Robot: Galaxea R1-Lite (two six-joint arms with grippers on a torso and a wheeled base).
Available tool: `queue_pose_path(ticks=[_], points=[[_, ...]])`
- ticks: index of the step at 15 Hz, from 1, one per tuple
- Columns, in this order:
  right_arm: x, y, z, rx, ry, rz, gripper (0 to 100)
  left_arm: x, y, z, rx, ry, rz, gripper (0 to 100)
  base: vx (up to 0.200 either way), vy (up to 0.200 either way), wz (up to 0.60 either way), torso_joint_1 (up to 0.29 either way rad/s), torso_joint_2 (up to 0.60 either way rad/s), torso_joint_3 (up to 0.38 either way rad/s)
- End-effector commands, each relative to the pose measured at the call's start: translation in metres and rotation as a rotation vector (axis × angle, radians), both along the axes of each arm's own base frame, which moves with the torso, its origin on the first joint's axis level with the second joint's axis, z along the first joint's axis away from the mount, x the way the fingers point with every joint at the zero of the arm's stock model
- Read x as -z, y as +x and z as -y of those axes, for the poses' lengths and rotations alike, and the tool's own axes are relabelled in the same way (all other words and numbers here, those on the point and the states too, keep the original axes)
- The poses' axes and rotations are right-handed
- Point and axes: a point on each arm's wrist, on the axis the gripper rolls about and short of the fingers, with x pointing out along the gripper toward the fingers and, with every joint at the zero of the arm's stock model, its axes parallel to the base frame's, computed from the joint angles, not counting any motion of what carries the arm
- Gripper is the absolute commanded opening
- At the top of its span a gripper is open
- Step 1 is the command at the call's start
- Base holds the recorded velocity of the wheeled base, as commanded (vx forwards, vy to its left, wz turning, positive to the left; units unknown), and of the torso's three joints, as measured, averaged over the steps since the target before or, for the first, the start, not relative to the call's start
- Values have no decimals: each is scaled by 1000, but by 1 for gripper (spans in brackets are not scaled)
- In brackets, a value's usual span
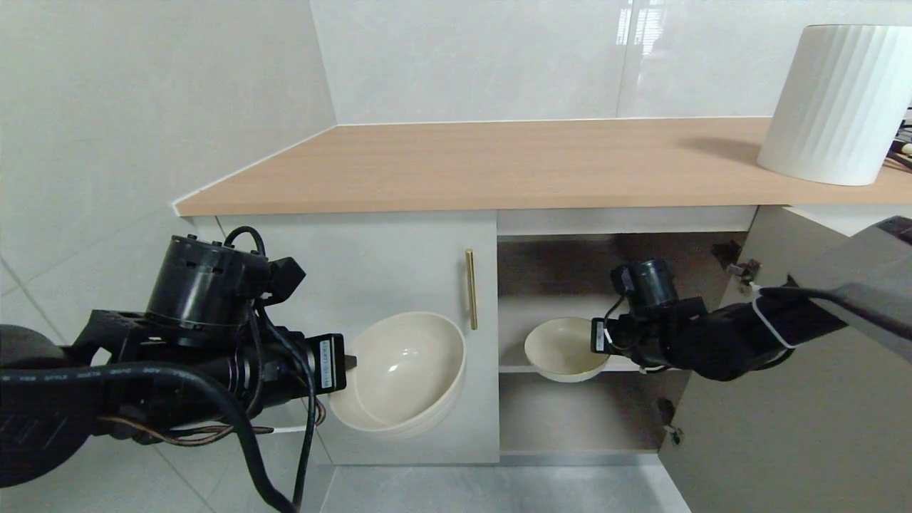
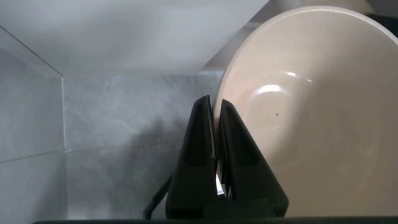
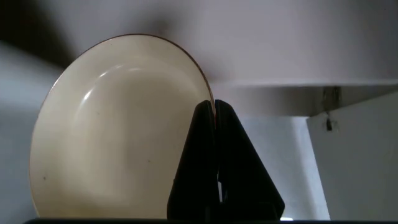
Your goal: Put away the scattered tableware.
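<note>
Head view: my left claw [image 1: 349, 363] clamped a bowl [image 1: 406, 370] before the closed door [image 1: 399, 263]. My right claw [image 1: 597, 338] clamped a dish [image 1: 563, 349] at the shelf [image 1: 513, 368] front edge.
Left wrist view: bowl [image 2: 311, 112] rim pinched.
Right wrist view: dish [image 3: 118, 124] rim pinched.
Step, as I judged: shelving. Next: seat dish, release.

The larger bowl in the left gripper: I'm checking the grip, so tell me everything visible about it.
The larger bowl is cream and glossy, deep and round, empty. It is tilted on its side, opening facing the head camera, in front of the closed cabinet door. The left gripper is shut on its rim, one finger inside, one outside.
</note>
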Motion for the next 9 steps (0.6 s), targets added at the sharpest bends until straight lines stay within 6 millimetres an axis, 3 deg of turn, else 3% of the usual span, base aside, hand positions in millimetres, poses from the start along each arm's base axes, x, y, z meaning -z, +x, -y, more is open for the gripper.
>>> queue_pose_path(ticks=[1, 9], points=[[39, 27, 4, 68, -26, -40, 0, 2, 1, 1, 1, 3, -7, 0, 0, 0, 0, 0, 0, 0], [66, 71, 21, 282, -38, 20, 0, 4, 2, 1, 1, 7, -16, 0, 0, 0, 0, 0, 0, 0]])
